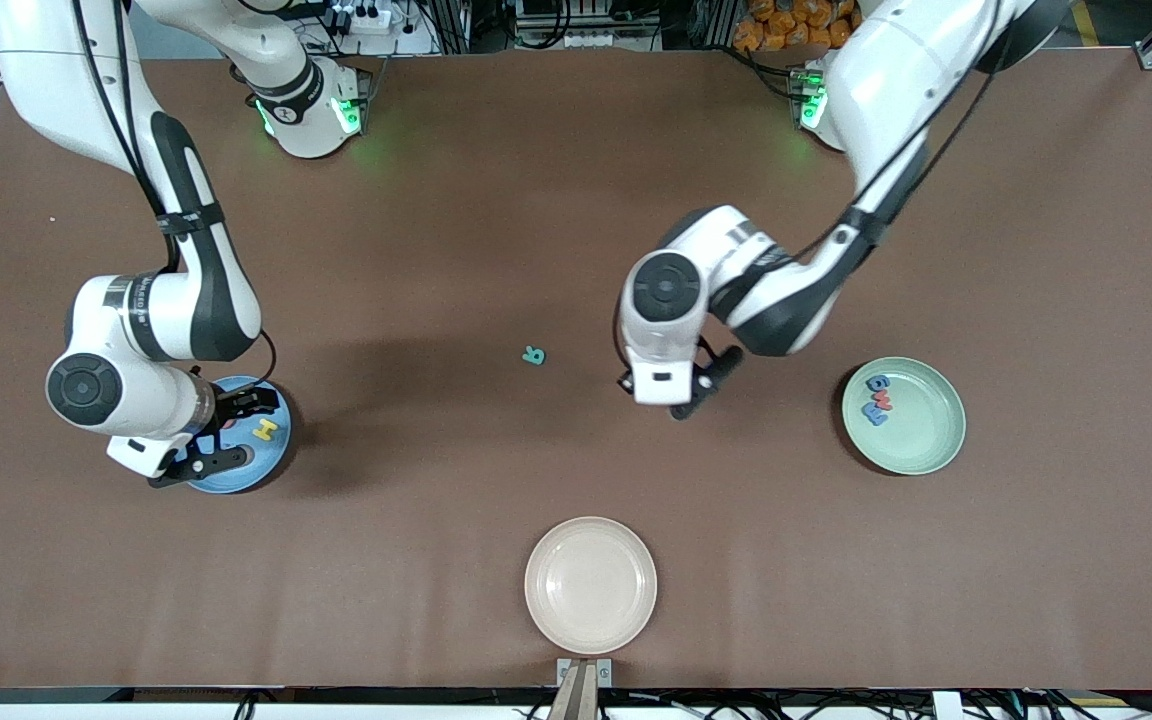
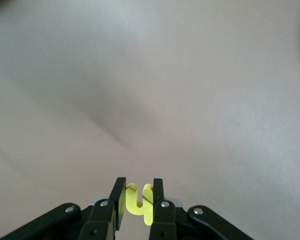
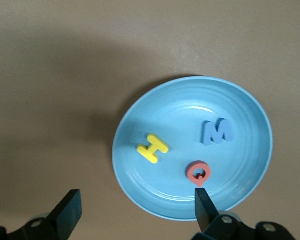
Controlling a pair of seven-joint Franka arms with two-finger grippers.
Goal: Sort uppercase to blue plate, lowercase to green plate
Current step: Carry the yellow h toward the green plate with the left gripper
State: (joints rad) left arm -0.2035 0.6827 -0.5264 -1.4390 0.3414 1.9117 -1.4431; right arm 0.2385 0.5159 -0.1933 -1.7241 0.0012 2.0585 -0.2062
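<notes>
My left gripper is shut on the yellow lowercase h and hangs over bare table, between the teal R and the green plate. That plate holds a blue g, a red w and a blue m. At the right arm's end, my right gripper stands open over the blue plate, nothing between its fingers. In the blue plate lie the yellow H, blue M and red Q.
A cream plate sits near the table's front edge, nearer to the front camera than the teal R. Brown table surface stretches between the plates.
</notes>
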